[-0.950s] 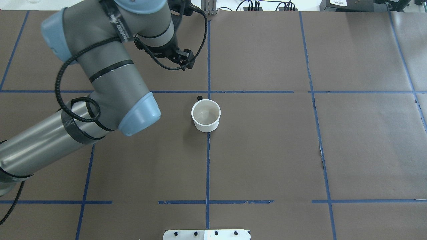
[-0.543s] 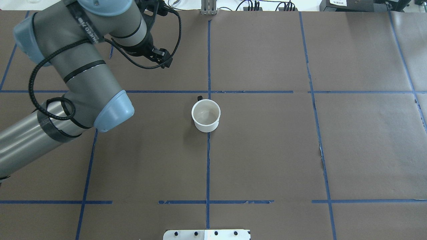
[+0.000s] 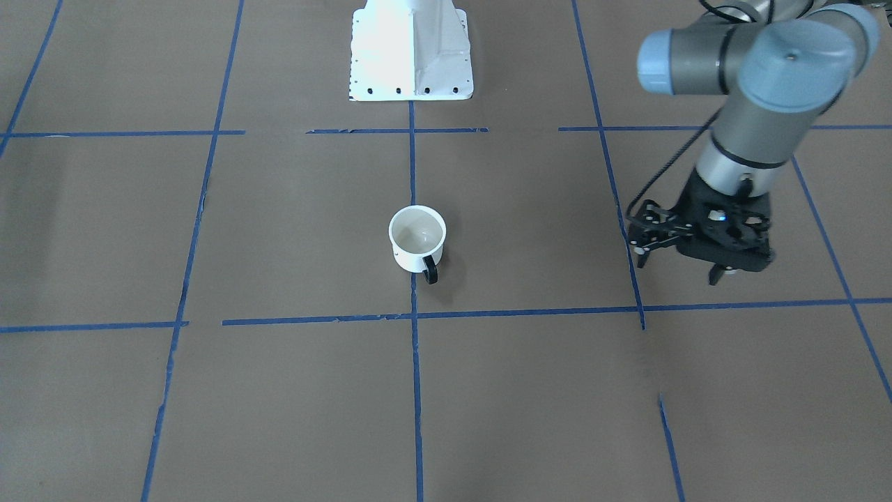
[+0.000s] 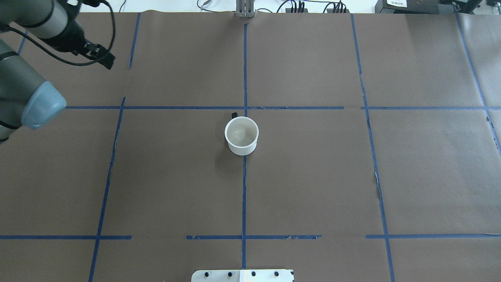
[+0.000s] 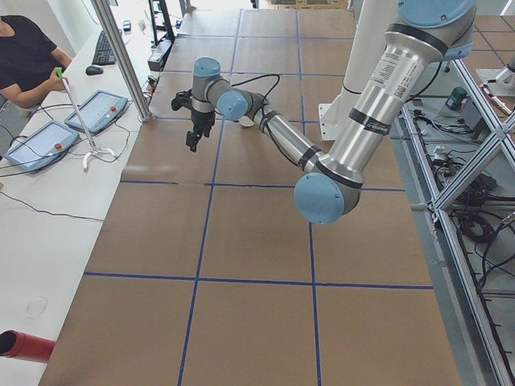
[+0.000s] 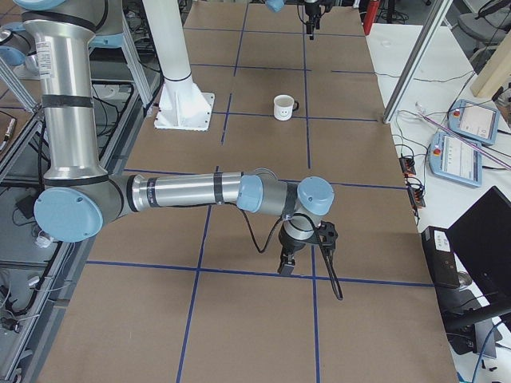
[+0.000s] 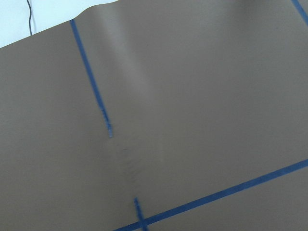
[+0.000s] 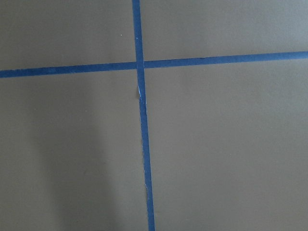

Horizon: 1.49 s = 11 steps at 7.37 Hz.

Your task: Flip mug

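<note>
The white mug [image 4: 241, 135] stands upright, mouth up, in the middle of the brown table, and nothing holds it. Its black handle [image 4: 234, 115] points away from the robot. It also shows in the front-facing view [image 3: 417, 239] and the right view [image 6: 283, 107]. My left gripper [image 3: 677, 268] hangs open and empty above the table, well off to the mug's left side; it also shows at the overhead view's top left [image 4: 102, 58]. My right gripper [image 6: 287, 267] shows only in the right view, low over the table and far from the mug; it is open.
The table is covered in brown paper with a grid of blue tape lines [image 4: 244, 188]. The white robot base plate [image 3: 411, 49] stands at the near edge. An operator [image 5: 24, 56] and tablets [image 5: 96, 111] are at a side table beyond the far edge.
My left arm has swung away from the mug to the table's far-left corner. The mug has not moved.
</note>
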Available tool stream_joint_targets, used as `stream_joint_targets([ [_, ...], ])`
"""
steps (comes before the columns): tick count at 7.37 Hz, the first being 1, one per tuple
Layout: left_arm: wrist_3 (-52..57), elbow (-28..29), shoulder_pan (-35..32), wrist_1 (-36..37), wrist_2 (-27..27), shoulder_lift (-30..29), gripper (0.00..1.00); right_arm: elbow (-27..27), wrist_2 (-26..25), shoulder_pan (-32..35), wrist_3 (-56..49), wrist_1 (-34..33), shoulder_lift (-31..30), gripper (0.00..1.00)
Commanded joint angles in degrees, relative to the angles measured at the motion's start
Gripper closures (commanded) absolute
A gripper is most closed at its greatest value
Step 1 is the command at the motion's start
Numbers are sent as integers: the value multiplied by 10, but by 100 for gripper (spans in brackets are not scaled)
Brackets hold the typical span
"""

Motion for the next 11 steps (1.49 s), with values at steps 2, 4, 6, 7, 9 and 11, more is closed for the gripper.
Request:
stream_joint_targets([
  [2, 124, 9, -118, -21, -109, 125, 0, 0, 0, 0, 0, 0, 0, 0],
  [4, 167, 31, -191, -31, -143, 190, 0, 0, 0, 0, 0, 0, 1, 0],
  [6, 167, 54, -216, -32, -151, 227, 0, 0, 0, 0, 0, 0, 1, 0],
  [7, 167, 81, -233, -31, -152, 227, 0, 0, 0, 0, 0, 0, 1, 0],
  [9, 167, 110, -256, -30, -151, 227, 0, 0, 0, 0, 0, 0, 1, 0],
  [11, 167, 110, -259, -30, -151, 237, 0, 0, 0, 0, 0, 0, 0, 0],
])
